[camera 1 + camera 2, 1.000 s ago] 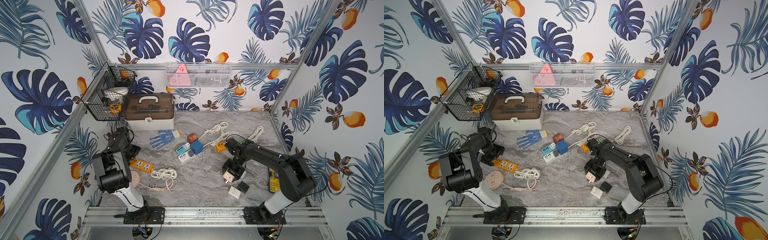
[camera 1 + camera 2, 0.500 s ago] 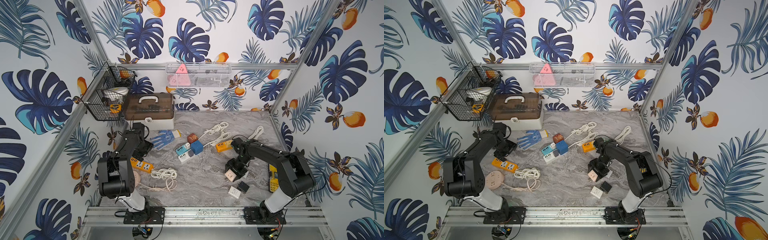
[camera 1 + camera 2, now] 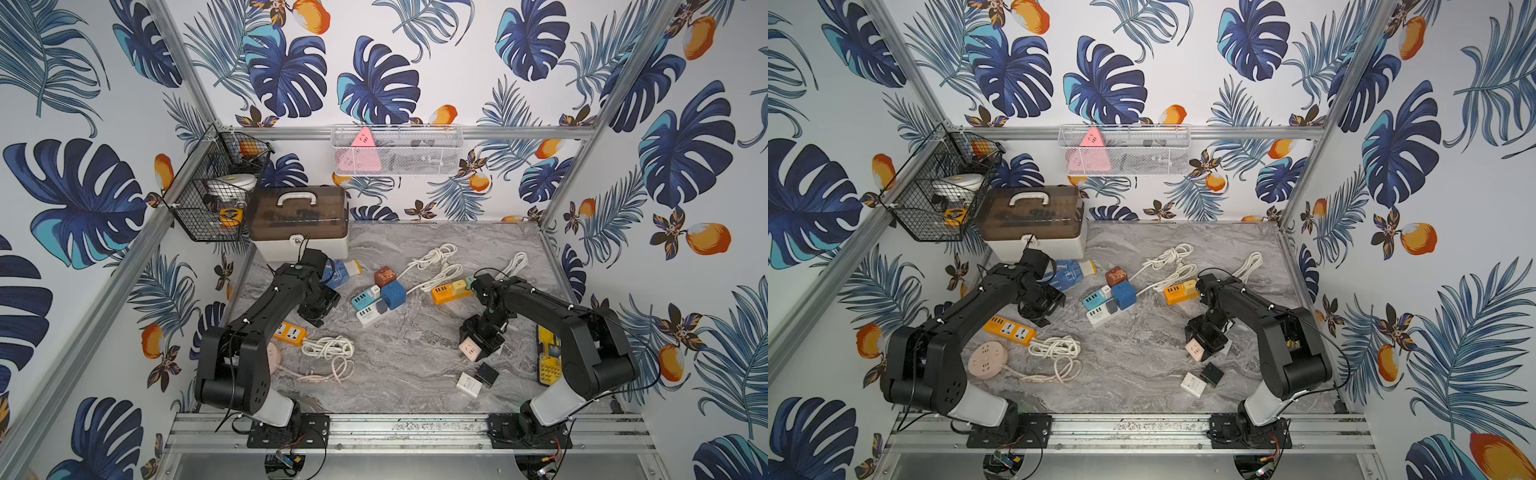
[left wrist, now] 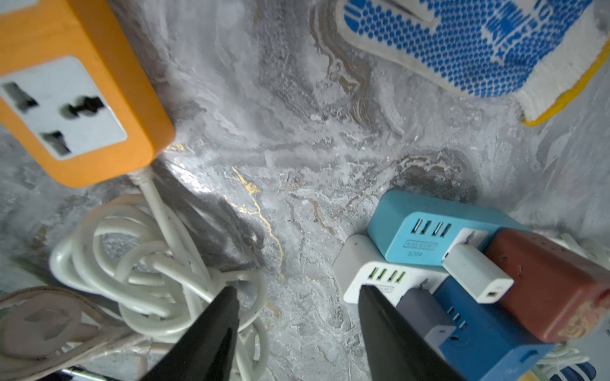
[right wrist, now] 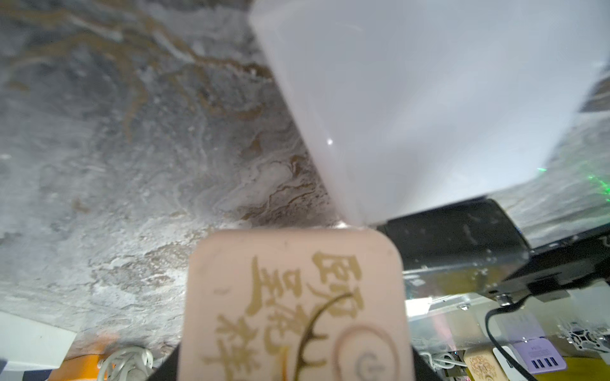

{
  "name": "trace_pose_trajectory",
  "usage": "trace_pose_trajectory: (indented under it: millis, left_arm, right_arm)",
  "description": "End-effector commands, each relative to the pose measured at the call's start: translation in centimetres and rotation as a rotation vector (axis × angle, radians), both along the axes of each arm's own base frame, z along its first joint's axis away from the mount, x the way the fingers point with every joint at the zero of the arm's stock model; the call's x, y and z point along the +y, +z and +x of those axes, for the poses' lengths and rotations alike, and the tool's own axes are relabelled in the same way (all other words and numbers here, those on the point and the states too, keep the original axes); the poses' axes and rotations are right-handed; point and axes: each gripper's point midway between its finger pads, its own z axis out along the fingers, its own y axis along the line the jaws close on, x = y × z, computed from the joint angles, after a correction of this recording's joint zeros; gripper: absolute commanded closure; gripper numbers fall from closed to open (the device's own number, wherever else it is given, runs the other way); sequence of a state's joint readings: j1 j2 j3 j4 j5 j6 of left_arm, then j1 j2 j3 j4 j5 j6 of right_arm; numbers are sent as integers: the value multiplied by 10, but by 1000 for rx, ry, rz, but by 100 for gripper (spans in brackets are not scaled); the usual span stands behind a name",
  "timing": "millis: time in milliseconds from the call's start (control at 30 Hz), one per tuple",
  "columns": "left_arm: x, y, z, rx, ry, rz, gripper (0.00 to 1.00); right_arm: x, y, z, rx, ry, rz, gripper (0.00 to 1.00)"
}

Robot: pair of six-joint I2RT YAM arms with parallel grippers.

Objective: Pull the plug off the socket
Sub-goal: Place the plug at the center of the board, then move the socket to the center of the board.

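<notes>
Grey marbled counter [image 3: 415, 332]; leaf-print walls [image 3: 415, 41]; wire basket [image 3: 187, 216] in left corner. Right jaws pinch pink socket [image 3: 471, 351], right-front of counter, white plug [image 5: 429, 99] touching its end. Left jaws spread above bare counter.

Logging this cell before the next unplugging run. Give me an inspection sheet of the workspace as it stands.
Surface: grey marbled tabletop.
Job's things: pink cube socket held in the right gripper; light blue USB strip and white USB strip clustered with a blue cube and a red-brown cube.
Clutter: blue-dotted glove, black adapter, white adapter, yellow-black device, brown-lidded case.
Grippers: left gripper open, nothing between its jaws, near the white USB strip; right gripper shut on the pink cube socket.
Cables: white cord coil by the near orange power strip; white cord bundles by the far orange power strip.
Surroundings: black wire basket, white mesh shelf, leaf-print walls.
</notes>
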State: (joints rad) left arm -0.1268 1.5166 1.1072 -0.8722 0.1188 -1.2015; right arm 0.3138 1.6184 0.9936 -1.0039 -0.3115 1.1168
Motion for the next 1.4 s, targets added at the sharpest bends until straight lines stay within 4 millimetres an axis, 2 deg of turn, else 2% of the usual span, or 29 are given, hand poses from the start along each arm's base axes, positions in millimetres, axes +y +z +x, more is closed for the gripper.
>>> trace_pose_trajectory:
  millis: [0,167,400,533,667,767,833,933,1000,1033,1133,1200,1367]
  left_arm:
    - [-12,2,-8,20,27,-37,35]
    - [-25,5,-13,14,44,-55,36]
    - [-38,8,-14,20,56,-83,37]
    - [-42,12,-17,20,64,-77,38]
    - [-47,8,-26,43,112,-107,39]
    - [-50,6,-31,47,156,-117,38]
    - [-54,5,-31,48,174,-132,37]
    - [-59,5,-28,47,188,-147,36]
    - [-61,4,-26,48,198,-151,35]
    - [-62,3,-26,52,203,-153,34]
    - [-65,-2,-24,61,219,-168,32]
    - [-65,-3,-23,62,226,-168,31]
    - [-66,-4,-21,57,235,-173,29]
  right_arm:
    - [-7,11,3,-33,32,-31,34]
    - [-10,25,6,-80,47,-43,27]
    - [-14,27,4,-93,45,-57,26]
    - [-21,47,24,-214,92,-99,28]
    - [-11,83,60,-430,238,-89,31]
    - [10,115,82,-612,444,-117,31]
    - [31,132,93,-722,588,-100,30]
    - [59,153,104,-865,783,-97,29]
    - [73,161,110,-931,898,-114,27]
    - [87,163,111,-968,984,-107,27]
    - [127,162,113,-1034,1210,-103,26]
    - [150,153,114,-1031,1336,-134,21]
    - [185,120,127,-914,1422,-152,15]
